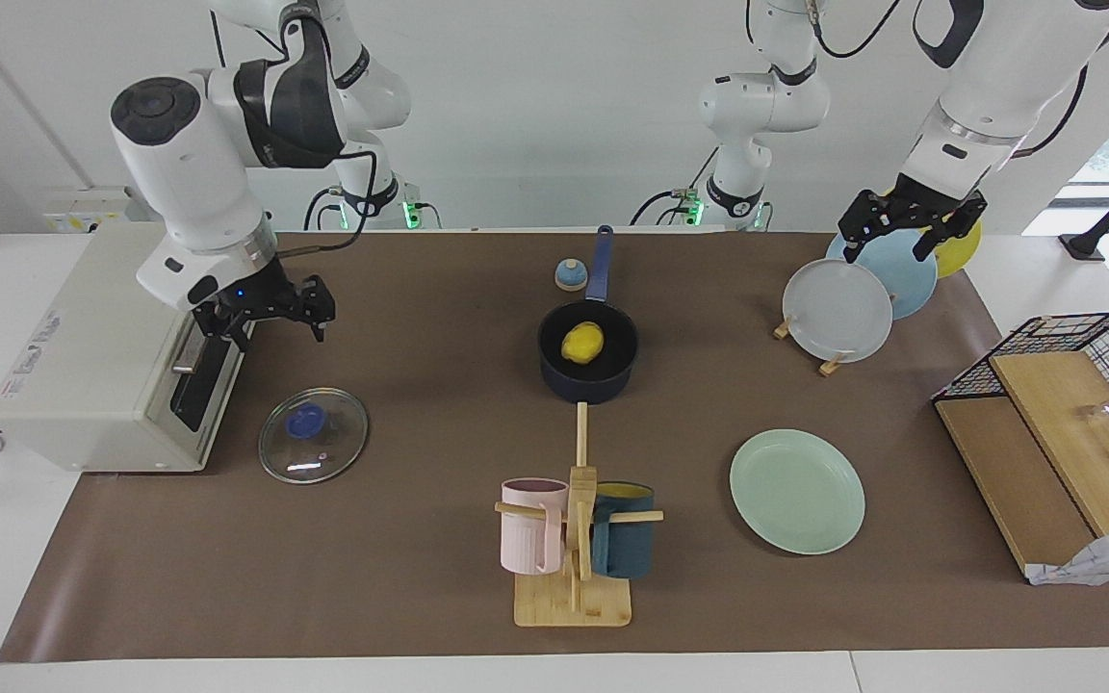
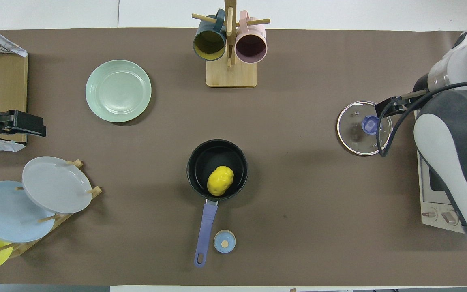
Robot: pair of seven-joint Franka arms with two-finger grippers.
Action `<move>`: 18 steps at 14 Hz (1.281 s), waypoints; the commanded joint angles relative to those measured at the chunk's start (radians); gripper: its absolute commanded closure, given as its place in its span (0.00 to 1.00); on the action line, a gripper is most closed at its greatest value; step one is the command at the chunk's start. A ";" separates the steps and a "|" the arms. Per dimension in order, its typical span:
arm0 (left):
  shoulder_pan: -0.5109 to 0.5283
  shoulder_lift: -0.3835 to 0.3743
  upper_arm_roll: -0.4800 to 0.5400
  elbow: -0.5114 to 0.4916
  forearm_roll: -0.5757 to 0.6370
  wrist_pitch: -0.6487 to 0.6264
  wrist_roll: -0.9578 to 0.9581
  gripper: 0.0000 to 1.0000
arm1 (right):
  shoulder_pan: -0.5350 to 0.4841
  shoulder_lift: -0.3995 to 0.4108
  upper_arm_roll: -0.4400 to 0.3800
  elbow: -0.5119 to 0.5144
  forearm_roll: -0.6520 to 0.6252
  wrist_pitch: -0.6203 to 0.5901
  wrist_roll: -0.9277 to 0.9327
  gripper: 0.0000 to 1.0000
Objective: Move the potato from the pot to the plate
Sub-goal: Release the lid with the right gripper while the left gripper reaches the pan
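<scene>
Right fingers [image 1: 270, 318] spread, raised above lid [image 1: 313, 434]; potato [image 1: 582, 342] in pot [image 1: 588, 377].
</scene>
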 commanded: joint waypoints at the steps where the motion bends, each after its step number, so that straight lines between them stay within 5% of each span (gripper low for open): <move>1: -0.022 -0.038 0.002 -0.055 -0.015 0.027 -0.007 0.00 | -0.015 -0.074 0.003 -0.009 0.006 -0.103 0.012 0.00; 9: -0.123 -0.066 -0.018 -0.116 -0.065 0.062 -0.158 0.00 | -0.030 -0.152 -0.015 -0.034 0.008 -0.227 0.019 0.00; 18: -0.254 -0.129 -0.023 -0.216 -0.095 0.067 -0.357 0.00 | 0.022 -0.103 -0.075 0.027 0.010 -0.257 0.064 0.00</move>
